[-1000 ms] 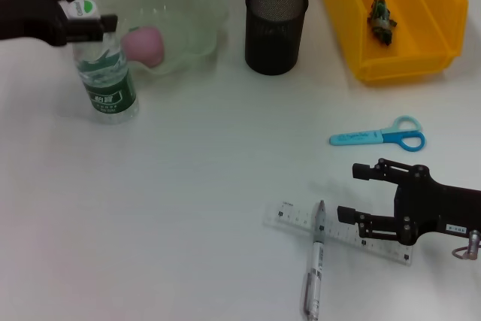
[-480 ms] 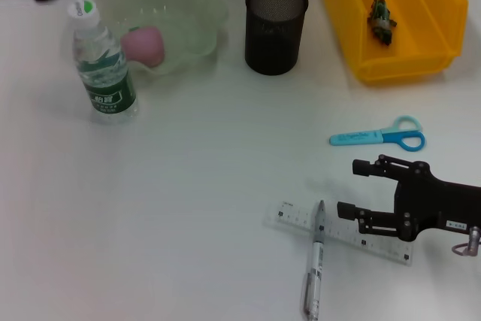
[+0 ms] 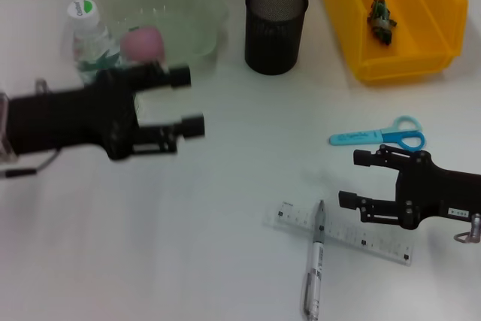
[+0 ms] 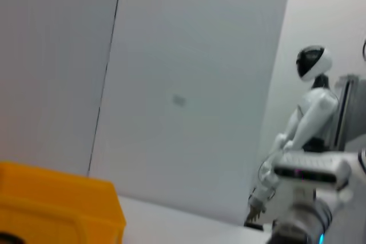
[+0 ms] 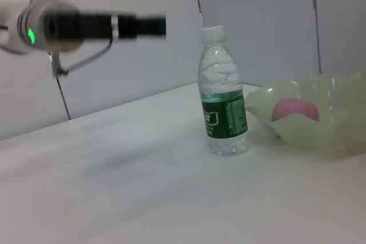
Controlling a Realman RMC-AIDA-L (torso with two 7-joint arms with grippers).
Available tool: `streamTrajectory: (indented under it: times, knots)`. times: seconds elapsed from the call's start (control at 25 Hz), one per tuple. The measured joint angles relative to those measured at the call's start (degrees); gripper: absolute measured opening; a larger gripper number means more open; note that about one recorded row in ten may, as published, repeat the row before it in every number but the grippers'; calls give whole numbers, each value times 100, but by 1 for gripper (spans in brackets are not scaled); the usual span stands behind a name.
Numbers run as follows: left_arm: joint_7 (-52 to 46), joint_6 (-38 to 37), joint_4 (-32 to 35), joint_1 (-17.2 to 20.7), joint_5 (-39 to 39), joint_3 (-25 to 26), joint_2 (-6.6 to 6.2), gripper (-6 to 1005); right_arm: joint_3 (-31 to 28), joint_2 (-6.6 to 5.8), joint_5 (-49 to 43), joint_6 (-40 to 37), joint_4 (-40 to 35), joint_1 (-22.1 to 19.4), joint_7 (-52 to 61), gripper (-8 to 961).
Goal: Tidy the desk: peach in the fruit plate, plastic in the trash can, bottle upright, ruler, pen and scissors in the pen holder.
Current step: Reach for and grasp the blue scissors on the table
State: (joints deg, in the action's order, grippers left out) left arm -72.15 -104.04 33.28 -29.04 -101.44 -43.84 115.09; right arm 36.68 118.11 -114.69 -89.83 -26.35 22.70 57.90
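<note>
Both grippers empty, jaws apart, over the white desk

Pen lies across the ruler, right gripper just beyond; scissors farther back. Left gripper hovers before the upright bottle, peach in fruit plate, pen holder, plastic in yellow bin

A white counter is carrying everything here, a pale wall is rising behind its far edge, and a white humanoid robot figure is standing off in the background beyond it.
</note>
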Motion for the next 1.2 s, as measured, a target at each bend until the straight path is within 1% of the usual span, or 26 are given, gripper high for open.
streamTrajectory:
  times: [0.08, 0.12, 0.24, 0.28, 0.32, 0.36, 0.4, 0.52, 0.72, 0.96, 1.04, 1.08, 1.12, 1.16, 1.2]
  knots:
    - [487, 146, -345, 42, -90, -5, 24, 805, 1, -27, -2, 0, 4, 28, 28, 781]
    - [893, 357, -632, 109, -129, -17, 57, 804, 3, -41, -14, -1, 9, 53, 35, 781]
    - [1443, 665, -991, 206, -143, -25, 129, 804, 24, -43, -28, 0, 3, 72, 36, 781]
    - [1443, 665, -991, 206, -143, -25, 129, 804, 24, -43, -28, 0, 3, 72, 36, 781]
    - [1808, 900, -1177, 278, -165, -25, 201, 804, 33, -43, -30, 0, -1, 77, 37, 780]
    - [1808, 900, -1177, 278, -165, -25, 201, 804, 33, -43, -30, 0, -1, 77, 37, 780]
    - [1901, 999, -1229, 304, -187, -24, 227, 803, 35, -43, -30, 0, -3, 77, 37, 780]
    - [2206, 1476, -1480, 370, -321, -22, 312, 803, 45, -61, -38, 0, -6, 77, 79, 780]
    - [2317, 1726, -1679, 373, -505, -19, 313, 802, 50, -105, -44, -1, 3, 77, 126, 780]
    - [2323, 1828, -1684, 360, -543, -19, 329, 802, 50, -111, -45, -21, 3, 77, 129, 779]
    - [2324, 1830, -1686, 339, -543, -19, 335, 802, 30, -115, -45, -140, -31, 74, 173, 779]
    - [2325, 1830, -1687, 331, -545, -18, 338, 802, 14, -116, -40, -246, -101, 65, 246, 779]
    - [2325, 1830, -1687, 323, -544, -18, 341, 802, -4, -119, -17, -511, -379, 45, 548, 779]
    - [2326, 1826, -1688, 319, -542, -19, 344, 802, -4, -119, -17, -511, -379, 45, 548, 779]
    - [2326, 1821, -1689, 317, -537, -19, 344, 802, -4, -123, -23, -660, -605, 33, 817, 779]
